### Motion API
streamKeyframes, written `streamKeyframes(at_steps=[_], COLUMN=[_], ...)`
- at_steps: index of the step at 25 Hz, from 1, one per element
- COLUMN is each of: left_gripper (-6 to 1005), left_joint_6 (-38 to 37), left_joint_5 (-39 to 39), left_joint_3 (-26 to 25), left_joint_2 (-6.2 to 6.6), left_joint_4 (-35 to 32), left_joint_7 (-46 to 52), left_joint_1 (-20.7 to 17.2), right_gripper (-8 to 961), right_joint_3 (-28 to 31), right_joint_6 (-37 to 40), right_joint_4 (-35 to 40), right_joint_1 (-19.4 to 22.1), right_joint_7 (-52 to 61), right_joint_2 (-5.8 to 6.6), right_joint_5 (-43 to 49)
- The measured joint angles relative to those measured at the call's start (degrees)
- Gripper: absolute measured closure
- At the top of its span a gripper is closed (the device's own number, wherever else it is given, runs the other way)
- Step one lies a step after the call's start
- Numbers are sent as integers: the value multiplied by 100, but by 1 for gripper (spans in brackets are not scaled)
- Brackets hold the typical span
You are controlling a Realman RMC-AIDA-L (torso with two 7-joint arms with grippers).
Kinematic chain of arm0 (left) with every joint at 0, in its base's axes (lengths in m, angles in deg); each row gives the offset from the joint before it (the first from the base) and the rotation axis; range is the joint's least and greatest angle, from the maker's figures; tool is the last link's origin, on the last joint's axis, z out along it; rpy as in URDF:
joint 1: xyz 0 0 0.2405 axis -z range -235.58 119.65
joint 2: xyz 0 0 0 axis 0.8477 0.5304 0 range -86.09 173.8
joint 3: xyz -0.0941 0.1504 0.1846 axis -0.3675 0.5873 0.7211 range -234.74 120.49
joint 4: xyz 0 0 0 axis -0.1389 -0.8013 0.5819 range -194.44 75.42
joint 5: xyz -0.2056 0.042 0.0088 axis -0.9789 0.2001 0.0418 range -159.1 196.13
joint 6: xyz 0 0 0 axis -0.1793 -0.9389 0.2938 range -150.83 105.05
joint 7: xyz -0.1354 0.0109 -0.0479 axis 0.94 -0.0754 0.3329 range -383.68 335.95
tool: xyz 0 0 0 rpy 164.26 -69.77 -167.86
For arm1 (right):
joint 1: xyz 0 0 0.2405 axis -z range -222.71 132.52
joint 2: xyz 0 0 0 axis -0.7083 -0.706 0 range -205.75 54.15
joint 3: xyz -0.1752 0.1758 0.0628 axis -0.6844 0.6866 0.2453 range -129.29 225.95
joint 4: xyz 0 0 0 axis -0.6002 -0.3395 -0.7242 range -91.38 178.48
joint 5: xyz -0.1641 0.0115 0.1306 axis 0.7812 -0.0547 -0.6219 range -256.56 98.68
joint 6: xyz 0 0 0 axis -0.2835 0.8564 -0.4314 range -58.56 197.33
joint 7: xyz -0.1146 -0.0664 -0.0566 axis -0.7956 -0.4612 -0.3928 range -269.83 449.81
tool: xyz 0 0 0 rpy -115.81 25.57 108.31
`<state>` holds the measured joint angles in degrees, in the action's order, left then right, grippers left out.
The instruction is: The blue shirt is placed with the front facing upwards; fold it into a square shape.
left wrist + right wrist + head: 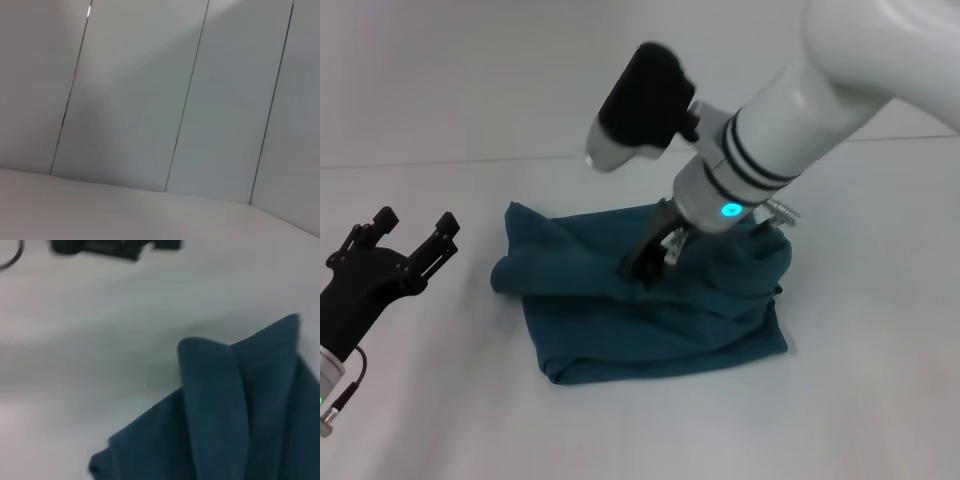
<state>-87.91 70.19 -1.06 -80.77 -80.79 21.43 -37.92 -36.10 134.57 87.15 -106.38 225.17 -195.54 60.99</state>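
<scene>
Left hand (415,240) idles spread wide (table's edge); right hand (655,258) pinches the blue shirt (650,320).

From the head we look down on the crumpled dark teal-blue cotton shirt (650,300), shared close-up with right wrist (235,415); left wrist faces grey wall panels (150,100).

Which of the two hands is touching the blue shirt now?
The right hand: it holds up part of the folded blue shirt. The left hand hovers apart, beside it, open.
</scene>
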Motion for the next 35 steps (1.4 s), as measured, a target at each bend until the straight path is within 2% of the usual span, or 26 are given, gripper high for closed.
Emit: streamKeyframes(at_steps=[8,18,22,26,32,35], left_gripper=[111,112,112,112,112,112], left_joint_6=[-5,1,9,15,9,4], left_joint_5=[-1,130,133,146,150,150], left_joint_3=[18,27,27,28,27,18], left_joint_2=[0,0,0,5,16,17], left_joint_4=[68,125,131,134,134,129], left_joint_7=[11,10,-13,-24,-29,-30], left_joint_1=[12,24,50,96,119,126], right_gripper=[937,932,930,928,925,923], right_joint_3=[961,2241,2357,2360,2388,2410], right_joint_6=[-13,-421,-696,-894,-930,-858], right_joint_4=[709,643,149,-107,-39,424], right_joint_1=[582,972,974,971,1051,1209], right_joint_7=[557,855,1077,1323,1484,1444], right_joint_2=[17,54,133,161,171,139], right_joint_5=[740,982,984,984,977,922])
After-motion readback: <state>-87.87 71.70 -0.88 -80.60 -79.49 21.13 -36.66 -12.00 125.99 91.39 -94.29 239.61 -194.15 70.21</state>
